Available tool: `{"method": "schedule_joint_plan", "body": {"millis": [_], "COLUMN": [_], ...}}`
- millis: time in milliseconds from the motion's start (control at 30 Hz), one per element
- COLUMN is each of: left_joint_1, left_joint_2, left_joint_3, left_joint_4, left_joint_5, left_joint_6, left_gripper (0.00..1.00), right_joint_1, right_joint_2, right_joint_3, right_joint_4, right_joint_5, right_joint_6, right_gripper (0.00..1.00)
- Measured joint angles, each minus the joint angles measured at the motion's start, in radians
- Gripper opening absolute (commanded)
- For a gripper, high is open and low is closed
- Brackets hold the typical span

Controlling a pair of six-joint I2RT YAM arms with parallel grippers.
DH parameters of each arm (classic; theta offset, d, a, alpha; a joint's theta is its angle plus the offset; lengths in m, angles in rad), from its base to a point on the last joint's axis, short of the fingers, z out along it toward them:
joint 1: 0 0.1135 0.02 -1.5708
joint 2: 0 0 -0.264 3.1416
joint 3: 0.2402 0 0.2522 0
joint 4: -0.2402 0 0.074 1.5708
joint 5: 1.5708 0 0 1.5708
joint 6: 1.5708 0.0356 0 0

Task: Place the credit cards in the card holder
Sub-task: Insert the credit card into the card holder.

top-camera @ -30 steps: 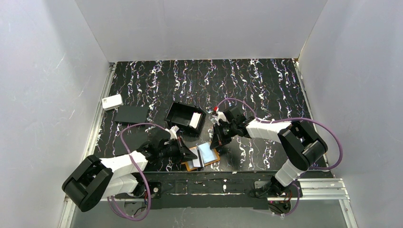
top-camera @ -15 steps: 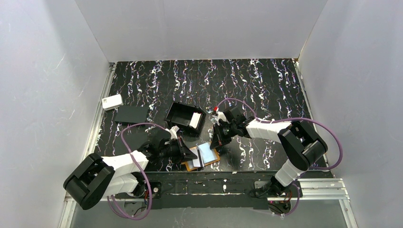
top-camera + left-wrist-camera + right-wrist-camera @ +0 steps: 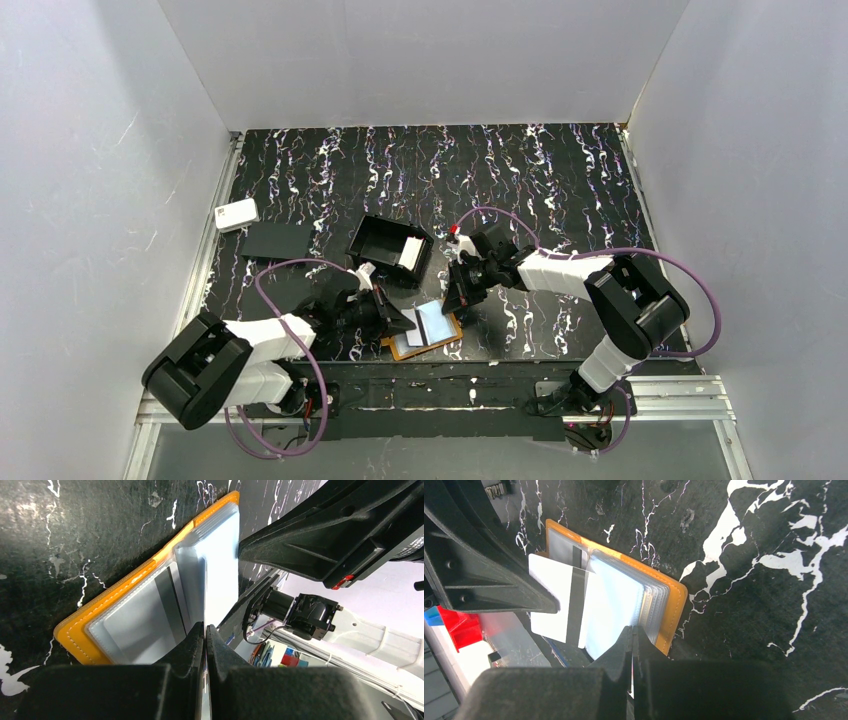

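The orange card holder (image 3: 404,349) lies open near the table's front edge, its see-through pockets up. It also shows in the left wrist view (image 3: 75,628) and the right wrist view (image 3: 675,605). My left gripper (image 3: 405,323) (image 3: 205,626) is shut on a white credit card with a dark stripe (image 3: 553,605), held over the holder's left half with its edge at a pocket. My right gripper (image 3: 459,301) (image 3: 632,628) is shut on a see-through pocket leaf (image 3: 616,600) and holds it lifted. More white cards (image 3: 411,254) stand in the black box tray (image 3: 378,240).
A white rounded box (image 3: 236,214) and a flat black rectangle (image 3: 275,241) lie at the left. The tray sits just behind the two grippers. The table's front edge and mounting rail run right below the holder.
My left gripper has shifted slightly with the card, towards the holder's pockets. My right gripper keeps still with the leaf in it.
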Motion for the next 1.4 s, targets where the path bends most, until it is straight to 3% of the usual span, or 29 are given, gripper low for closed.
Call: {"method": "schedule_joint_plan", "body": {"millis": [1067, 1400], "left_joint_1": [0.0, 0.0], "left_joint_2": [0.018, 0.052], "left_joint_3": [-0.011, -0.03], "left_joint_4": [0.04, 0.121], "left_joint_5": [-0.076, -0.086], "left_joint_6": [-0.005, -0.005], "left_gripper": [0.0, 0.0], "right_joint_1": [0.0, 0.0], "right_joint_2": [-0.002, -0.006], "right_joint_3": [-0.013, -0.014], "right_joint_4": [0.025, 0.019], "right_joint_5": [-0.011, -0.008], "right_joint_6": [0.013, 0.014], "right_gripper": [0.01, 0.02]}}
